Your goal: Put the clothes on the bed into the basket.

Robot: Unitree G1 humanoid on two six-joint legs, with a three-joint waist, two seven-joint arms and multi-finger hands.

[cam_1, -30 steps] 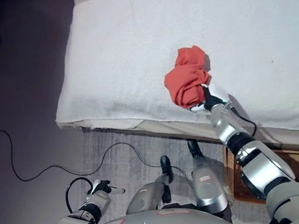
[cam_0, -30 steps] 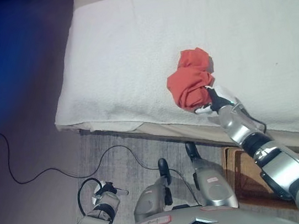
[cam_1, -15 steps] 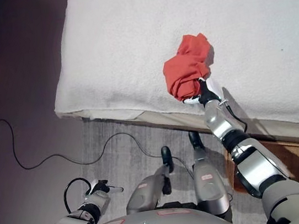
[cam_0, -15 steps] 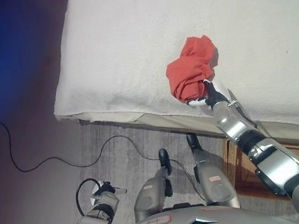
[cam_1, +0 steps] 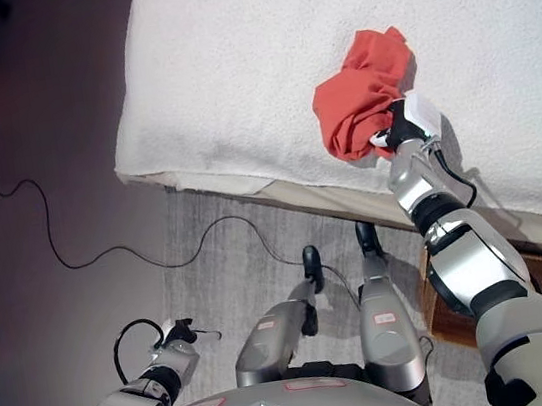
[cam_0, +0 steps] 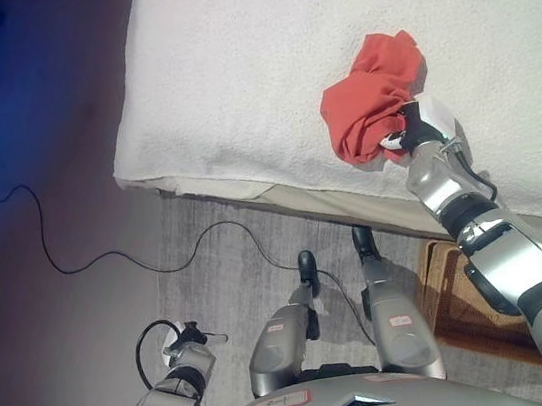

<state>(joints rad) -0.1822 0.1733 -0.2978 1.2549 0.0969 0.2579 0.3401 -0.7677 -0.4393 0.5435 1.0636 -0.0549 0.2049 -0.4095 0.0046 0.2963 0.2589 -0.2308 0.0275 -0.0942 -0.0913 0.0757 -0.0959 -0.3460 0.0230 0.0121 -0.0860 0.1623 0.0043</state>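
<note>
From my seat the bed (cam_0: 260,53) fills most of the view, its white cover running off the top and right edges. Below it lies the grey floor (cam_0: 230,269). The whole picture has slid over the last second, so my camera moved; I won't read that as the bed shifting.

The basket (cam_0: 449,284) shows only as a brown woven corner on the floor at the lower right, tucked against the bed's near side and mostly covered by my right arm. I can't see its opening or whether anything lies in it.

The red cloth (cam_0: 372,98) sits bunched on the cover, close to the bed's near edge. Compared with a second ago it looks about the same size and shape, and I judge it is still resting on the cover. Once it is gripped and lifted, the carry down to the basket comes next.

My right hand (cam_0: 410,133) is at the cloth's lower right edge, fingers just starting to close on it, though the fingertips are buried in the fabric. My left hand (cam_0: 185,348) hangs over the floor at the lower left, too small to tell how its fingers stand.
</note>
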